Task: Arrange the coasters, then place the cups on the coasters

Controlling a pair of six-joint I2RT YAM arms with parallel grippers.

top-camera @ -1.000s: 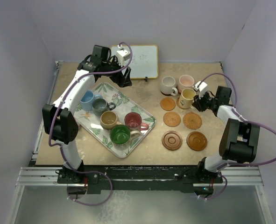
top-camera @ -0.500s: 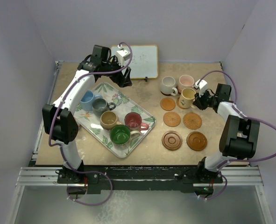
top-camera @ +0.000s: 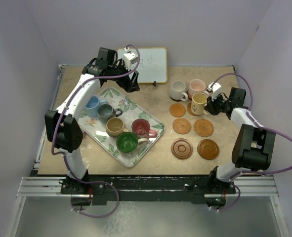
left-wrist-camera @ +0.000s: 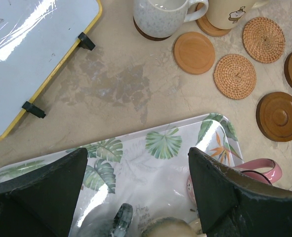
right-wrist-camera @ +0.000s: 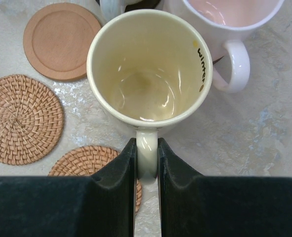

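Near row: bare coasters [top-camera: 181,148] gridded right of the tray [top-camera: 132,105], gaps probably sized so cups [top-camera: 127,142] won't clash. Five cups sit on the tray. Left end effector [left-wrist-camera: 137,158] is open and empty, hovering over the tray's far end. Right end effector [right-wrist-camera: 146,148] is clamped on the yellow cup [right-wrist-camera: 148,69] handle; the side pinch keeps it upright over its coaster. Behind it, the white cup [top-camera: 177,90] is on a coaster, pink cup [top-camera: 196,86] beside. Table [top-camera: 155,98]: beige, stone-look. Whiteboard [top-camera: 148,64] at far edge, lilac walls [top-camera: 185,29].
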